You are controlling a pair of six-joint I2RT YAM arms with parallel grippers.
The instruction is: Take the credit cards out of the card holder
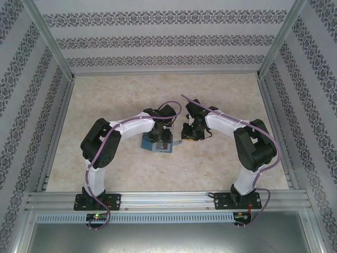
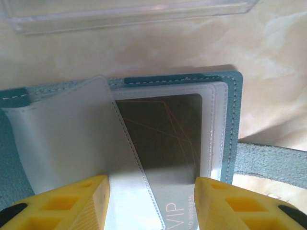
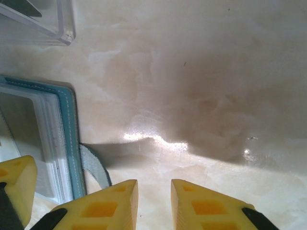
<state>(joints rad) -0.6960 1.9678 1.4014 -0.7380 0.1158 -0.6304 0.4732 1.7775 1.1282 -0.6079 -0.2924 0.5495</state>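
At bottom frame, left gripper point(image 2: 151, 184) stood half open over the card holder point(image 2: 235, 124), gripping nothing. Its credit card point(image 2: 163, 129) was partly sleeve-covered. Right gripper point(image 3: 154, 187) was barely parted, empty.

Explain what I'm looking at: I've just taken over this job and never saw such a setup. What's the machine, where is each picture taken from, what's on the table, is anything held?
Two robot arms are bolted at the near edge of a table. The overhead picture looks down on both; the other two come from a camera on each wrist, so the yellow pair at the bottom is that arm's own fingers. A teal wallet lies open, a dark card marked VIP in its clear sleeve; a clear plastic tray sits beyond. The left gripper hangs over the wallet, fingers apart, gripping nothing. The right gripper is over bare table beside it, holding nothing.
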